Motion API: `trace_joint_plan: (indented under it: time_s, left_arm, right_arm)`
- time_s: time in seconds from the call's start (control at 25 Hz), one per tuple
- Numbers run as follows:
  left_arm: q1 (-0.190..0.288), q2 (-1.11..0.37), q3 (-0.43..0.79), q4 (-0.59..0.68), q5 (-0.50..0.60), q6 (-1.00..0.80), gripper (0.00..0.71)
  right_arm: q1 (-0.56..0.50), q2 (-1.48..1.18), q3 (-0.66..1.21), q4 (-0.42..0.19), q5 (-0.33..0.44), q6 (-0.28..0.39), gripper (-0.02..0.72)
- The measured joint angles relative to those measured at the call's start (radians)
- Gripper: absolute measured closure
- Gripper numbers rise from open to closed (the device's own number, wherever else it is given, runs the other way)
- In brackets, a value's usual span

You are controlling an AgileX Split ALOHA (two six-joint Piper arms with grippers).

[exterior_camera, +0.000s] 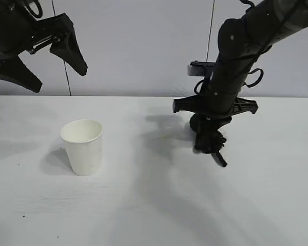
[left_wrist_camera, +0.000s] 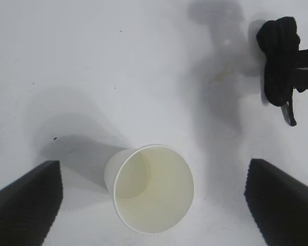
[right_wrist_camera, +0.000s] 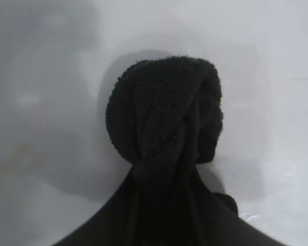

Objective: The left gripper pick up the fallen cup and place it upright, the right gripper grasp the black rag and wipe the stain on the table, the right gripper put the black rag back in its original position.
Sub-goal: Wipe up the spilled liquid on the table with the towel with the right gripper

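The cup [exterior_camera: 82, 146] stands upright on the table [exterior_camera: 154, 205], mouth up, toward the left side in the exterior view, with bare white tabletop all around it and its shadow falling to the left. The left gripper [exterior_camera: 38, 64] hangs high above and to the left of the cup, its two wide fingers spread well apart and holding nothing; in the left wrist view the cup [left_wrist_camera: 150, 188] sits between the two fingertips [left_wrist_camera: 28, 197] with open room on both sides of its rim. The right gripper [exterior_camera: 209, 141] points straight down at the table, right of centre and well apart from the cup, with its fingers closed on the black rag [exterior_camera: 211, 142], a thin tail of cloth trailing toward the front. From the right wrist view the black rag [right_wrist_camera: 167, 118] bulges out past the fingers as a rounded wad against the tabletop. In the left wrist view a faint yellowish trace of the stain [left_wrist_camera: 223, 74] shows on the table just beside the rag [left_wrist_camera: 278, 59], inside the arm's shadow. The table's far edge runs behind both arms, and the wide front stretch of tabletop lies open.
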Motion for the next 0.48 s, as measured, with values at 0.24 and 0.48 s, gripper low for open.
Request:
trace_joint_plan:
  time_s: [0.24, 0.48]
  left_arm:
    - [0.000, 0.000, 0.000, 0.000, 0.000, 0.000, 0.016]
    - [0.000, 0.000, 0.000, 0.000, 0.000, 0.000, 0.016]
  right_arm:
    - [0.154, 0.000, 0.000, 0.077, 0.011, -0.041, 0.585]
    - [0.158, 0.004, -0.008, 0.080, -0.073, -0.029, 0.585]
